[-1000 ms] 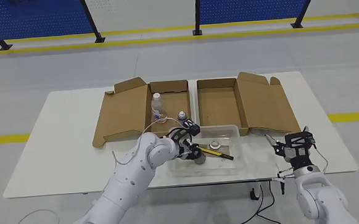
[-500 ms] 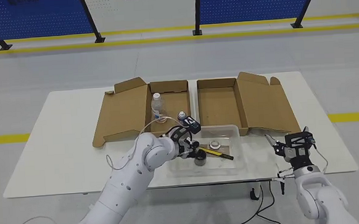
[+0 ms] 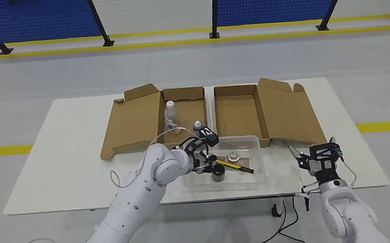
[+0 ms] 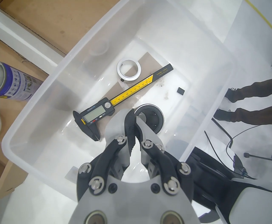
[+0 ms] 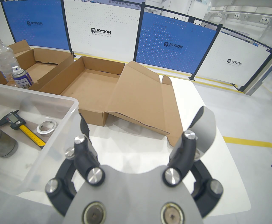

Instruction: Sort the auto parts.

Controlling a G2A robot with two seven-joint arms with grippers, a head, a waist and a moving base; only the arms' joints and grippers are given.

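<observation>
On the table (image 3: 69, 149), the left cardboard box (image 3: 138, 125) holds a clear bottle (image 3: 171, 116) and a spray can (image 4: 12, 80), both upright. Just beside it, inside the clear bin (image 5: 42, 95), my left fingers (image 4: 118, 127) are shut together just over the dark round part (image 4: 156, 121), near the caliper (image 4: 127, 93) and the silver ring (image 4: 128, 70) lying on the bin's floor. Further right the right cardboard box (image 3: 238, 115) lies open, and past the bin, over the table's near right corner, my right fingers (image 5: 204, 121) hang released, spread wide.
</observation>
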